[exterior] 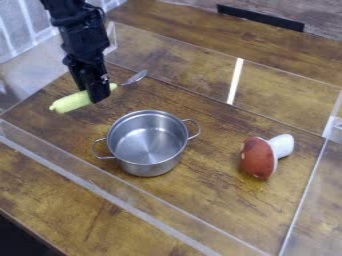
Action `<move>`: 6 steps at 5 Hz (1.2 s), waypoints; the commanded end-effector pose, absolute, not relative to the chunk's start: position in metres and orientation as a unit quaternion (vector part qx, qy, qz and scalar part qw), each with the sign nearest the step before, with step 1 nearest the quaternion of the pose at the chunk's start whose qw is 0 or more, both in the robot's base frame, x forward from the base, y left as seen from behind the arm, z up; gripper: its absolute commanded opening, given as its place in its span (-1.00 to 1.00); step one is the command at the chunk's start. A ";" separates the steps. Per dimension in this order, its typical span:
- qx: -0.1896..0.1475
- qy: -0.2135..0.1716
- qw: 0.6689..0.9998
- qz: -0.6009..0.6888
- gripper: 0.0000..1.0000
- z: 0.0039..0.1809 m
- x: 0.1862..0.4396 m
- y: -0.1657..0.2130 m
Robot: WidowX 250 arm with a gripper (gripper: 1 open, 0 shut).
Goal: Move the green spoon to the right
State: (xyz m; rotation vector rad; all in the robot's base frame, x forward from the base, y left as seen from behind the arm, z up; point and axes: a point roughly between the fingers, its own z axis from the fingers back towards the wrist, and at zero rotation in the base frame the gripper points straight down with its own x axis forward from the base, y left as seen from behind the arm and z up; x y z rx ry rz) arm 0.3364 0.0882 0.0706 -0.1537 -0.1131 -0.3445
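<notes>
**Operator:** Where do you find the green spoon?

**Legend:** You find the green spoon [83,97] at upper left, a pale yellow-green handle end at left and a greyish bowl end [134,77] pointing up and to the right. It lies tilted, its pale end lower in the picture than its bowl end. The gripper [95,94] crosses it near the middle, so you cannot see that part of the spoon.

**Operator:** How do the jaws stand?

**Legend:** You see the jaws drawn narrow, clamped on the spoon's middle, with the dark fingers pointing nearly straight down. Whether the spoon touches the table [201,60] or hangs just above it, you cannot tell from this single view.

**Operator:** What lies around it?

**Legend:** Below and to the right of the spoon you see the steel pot [147,141], upright, open, with small side handles; it stands near the spoon but apart from it. Well apart, at right, the red-and-white mushroom [263,155] lies on its side, red cap toward the lower left, white stem toward the upper right. All three sit inside a clear-walled enclosure [310,190] on the wooden table.
</notes>
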 end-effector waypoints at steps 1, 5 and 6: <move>-0.055 -0.096 0.977 -0.183 -1.00 0.099 0.342 0.085; -0.041 -0.088 0.975 -0.200 -1.00 0.108 0.348 0.088; -0.041 -0.089 0.975 -0.200 -1.00 0.108 0.348 0.087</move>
